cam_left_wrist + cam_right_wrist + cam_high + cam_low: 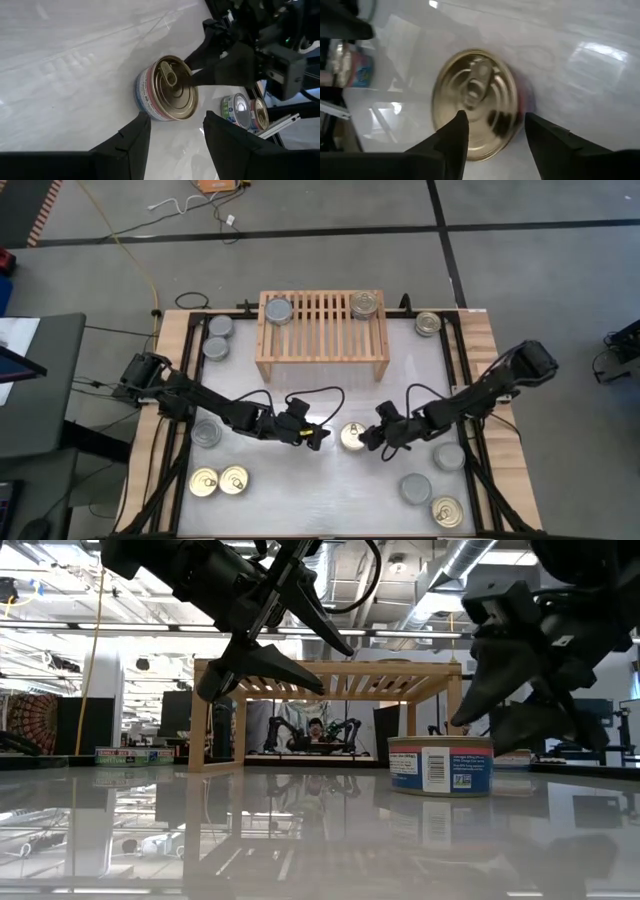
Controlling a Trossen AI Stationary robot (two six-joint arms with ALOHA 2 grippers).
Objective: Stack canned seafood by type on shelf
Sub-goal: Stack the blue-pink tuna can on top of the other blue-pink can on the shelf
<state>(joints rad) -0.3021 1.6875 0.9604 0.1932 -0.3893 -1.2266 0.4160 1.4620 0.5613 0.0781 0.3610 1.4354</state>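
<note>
A gold-topped can with a pull ring fills the right wrist view, just ahead of the right gripper, whose fingers stand open with nothing between them. In the high view this can sits at table centre, the right gripper just beside it at 3 o'clock and the left gripper just beside it at 9 o'clock, also spread open and empty. The two grippers face each other across the can, each crowding the other's approach.

The shelf stands at 12 o'clock from the can, well apart. On its slatted top a silver-topped can rests at the left end and a gold-topped stack at the right end.

Loose tins ring the table: two silver ones at 10 o'clock beside the shelf, one gold at 2 o'clock, a silver one under the left arm, two gold ones at 8 o'clock, and silver and gold ones at 5 o'clock.
</note>
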